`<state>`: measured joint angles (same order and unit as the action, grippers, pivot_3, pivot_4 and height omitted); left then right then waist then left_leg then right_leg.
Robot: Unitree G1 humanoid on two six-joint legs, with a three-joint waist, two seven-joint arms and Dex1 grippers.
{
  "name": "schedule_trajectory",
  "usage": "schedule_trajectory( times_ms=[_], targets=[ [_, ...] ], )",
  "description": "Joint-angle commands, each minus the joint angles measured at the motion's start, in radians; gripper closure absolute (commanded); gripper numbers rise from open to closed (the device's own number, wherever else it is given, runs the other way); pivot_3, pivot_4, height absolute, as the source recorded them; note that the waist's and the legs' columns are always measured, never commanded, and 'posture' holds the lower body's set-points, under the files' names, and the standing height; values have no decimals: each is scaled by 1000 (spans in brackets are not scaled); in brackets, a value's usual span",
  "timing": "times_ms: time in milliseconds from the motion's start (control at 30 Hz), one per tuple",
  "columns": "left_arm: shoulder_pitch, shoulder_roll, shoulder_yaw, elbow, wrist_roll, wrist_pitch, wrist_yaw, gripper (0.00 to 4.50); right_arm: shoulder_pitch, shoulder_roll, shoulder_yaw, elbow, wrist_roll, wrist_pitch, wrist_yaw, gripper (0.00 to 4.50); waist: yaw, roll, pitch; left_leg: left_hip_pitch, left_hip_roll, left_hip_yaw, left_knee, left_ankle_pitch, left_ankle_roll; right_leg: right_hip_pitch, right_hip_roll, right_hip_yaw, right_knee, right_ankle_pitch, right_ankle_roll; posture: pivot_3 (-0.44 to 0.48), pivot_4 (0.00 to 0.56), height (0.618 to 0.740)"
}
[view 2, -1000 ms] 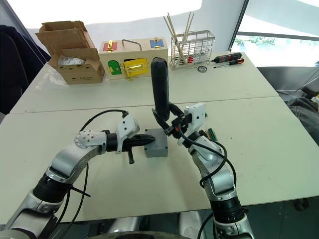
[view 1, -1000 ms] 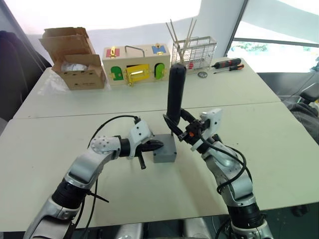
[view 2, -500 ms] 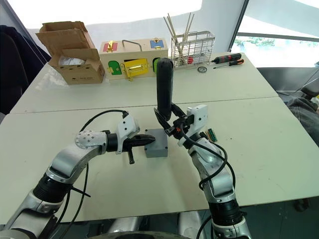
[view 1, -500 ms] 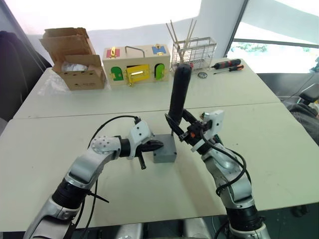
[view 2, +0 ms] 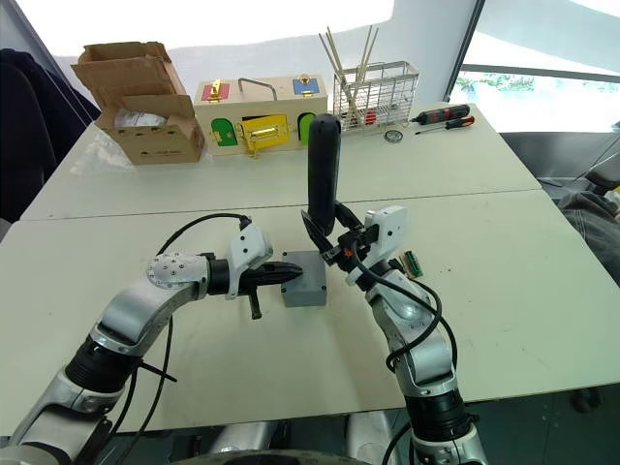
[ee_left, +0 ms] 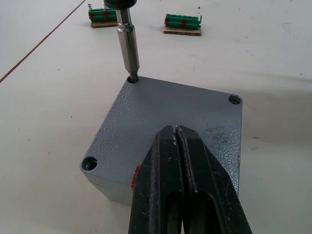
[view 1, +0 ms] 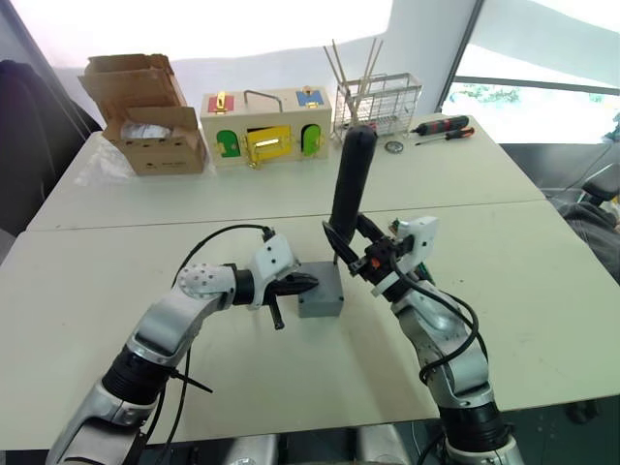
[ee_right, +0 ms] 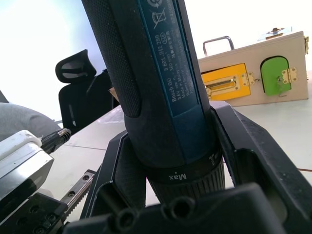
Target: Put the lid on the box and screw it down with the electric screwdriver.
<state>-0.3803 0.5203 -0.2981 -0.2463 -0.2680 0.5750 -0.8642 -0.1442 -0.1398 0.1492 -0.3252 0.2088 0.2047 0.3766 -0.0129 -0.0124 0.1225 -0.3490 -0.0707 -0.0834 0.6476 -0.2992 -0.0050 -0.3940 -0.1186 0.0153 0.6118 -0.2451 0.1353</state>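
The grey box (view 1: 321, 291) sits mid-table with the lid (ee_left: 170, 126) lying flat on top of it, screw holes showing at its corners. The electric screwdriver (view 1: 349, 184) stands nearly upright, its metal bit (ee_left: 128, 44) set into the lid's far corner hole. My right gripper (view 1: 351, 254) is shut around the tool's lower body. From the left, my left gripper (view 1: 302, 283) is shut, and its fingertips (ee_left: 176, 141) rest on the middle of the lid.
Two green terminal blocks (ee_left: 183, 22) lie to the right of the box. At the table's back stand a cardboard box (view 1: 145, 116), a wooden latch box (view 1: 264, 126), a wire rack (view 1: 378, 102) and hand screwdrivers (view 1: 441, 125).
The electric screwdriver's top has swung to the right, while its bit has stayed in the corner hole. The left gripper and the box have stayed put.
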Motion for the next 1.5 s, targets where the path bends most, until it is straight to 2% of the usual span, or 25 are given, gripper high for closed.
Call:
schedule_trajectory(
  times_ms=[33,700,900,1000,1100,1233,1400,1500],
  targets=[
    [13,9,-25,25,21,18,-4,4500,71,-13,37,128,-29,64,-1,2715,0,0,0,0,0,0,0,0,0,0,0,0,0,0,0,0,150,734],
    [13,4,-26,27,25,12,-1,4500,56,-20,41,123,-35,51,9,2715,1,0,0,1,0,-1,-1,-1,-1,0,0,-1,-1,-1,0,0,150,734],
    [24,5,-24,34,25,3,-1,4500,8,-37,31,54,-19,88,13,2715,1,1,3,0,0,-2,-1,-1,-1,-1,-1,-1,-1,-2,0,0,150,734],
    [29,8,-20,35,23,2,0,4500,-42,-59,3,-40,11,151,13,2715,2,2,7,-1,0,-2,-1,-1,-1,-2,-1,-1,-1,-2,0,0,150,734],
    [35,9,-20,48,28,-11,-1,4500,-122,-107,-41,-162,66,260,24,2715,2,4,12,-7,0,-2,-1,-1,-1,-4,-1,-1,-1,-1,0,0,150,734],
    [47,15,10,36,6,-2,0,4500,-272,-157,-184,-283,246,458,6,2715,6,7,26,-12,-1,-2,0,-1,-2,-9,-1,-1,0,0,-1,0,150,734],
    [66,-10,91,-15,-105,48,-5,4500,-392,-153,-324,-274,517,643,-14,2715,2,9,30,-25,-1,-2,1,1,-3,-22,-1,-1,2,2,1,0,150,734],
    [72,-13,138,-56,-165,91,4,4500,-428,-175,-356,-223,533,709,-66,2715,0,10,31,-26,0,-2,-1,1,-3,-24,-1,-2,2,2,1,0,150,734]
  ],
)
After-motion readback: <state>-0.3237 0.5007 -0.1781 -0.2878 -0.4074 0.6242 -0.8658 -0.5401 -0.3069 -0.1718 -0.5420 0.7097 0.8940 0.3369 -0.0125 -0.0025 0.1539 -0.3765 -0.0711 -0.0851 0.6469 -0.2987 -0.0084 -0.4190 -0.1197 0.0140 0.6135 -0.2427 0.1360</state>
